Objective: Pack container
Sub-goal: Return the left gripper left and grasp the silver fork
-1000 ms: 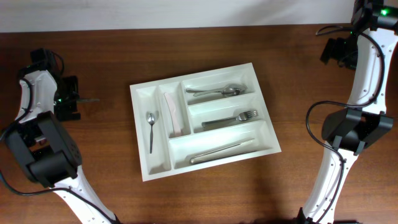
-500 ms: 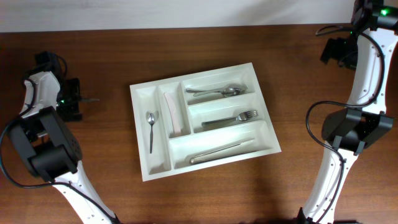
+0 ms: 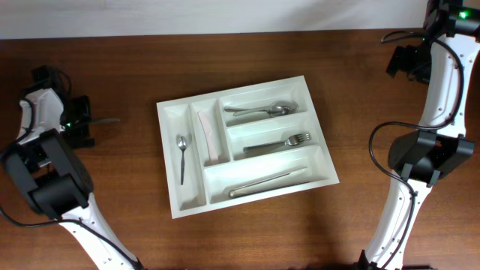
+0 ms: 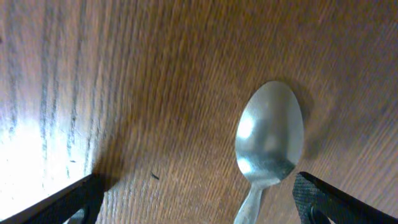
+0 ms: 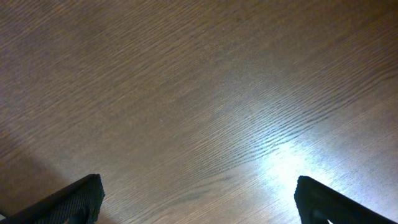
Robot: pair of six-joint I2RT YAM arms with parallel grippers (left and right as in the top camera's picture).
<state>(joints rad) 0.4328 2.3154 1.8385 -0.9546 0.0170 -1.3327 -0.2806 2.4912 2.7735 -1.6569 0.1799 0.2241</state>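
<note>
I count one tray [image 3: 176, 116], split into five compartments. Four spoons: one at the tray's 9 o'clock [image 3: 181, 159], two at 12 [image 3: 259, 112], and one loose on the table [image 3: 247, 240] further out at 9 [image 4: 269, 134]. One fork [image 3: 277, 143], one knife [image 3: 268, 182], one pale stick [image 3: 210, 139].

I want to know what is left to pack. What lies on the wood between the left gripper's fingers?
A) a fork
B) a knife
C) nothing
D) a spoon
D: the left wrist view shows the bowl of a spoon lying on the table between the open jaws of the left gripper, outside the container.
</note>
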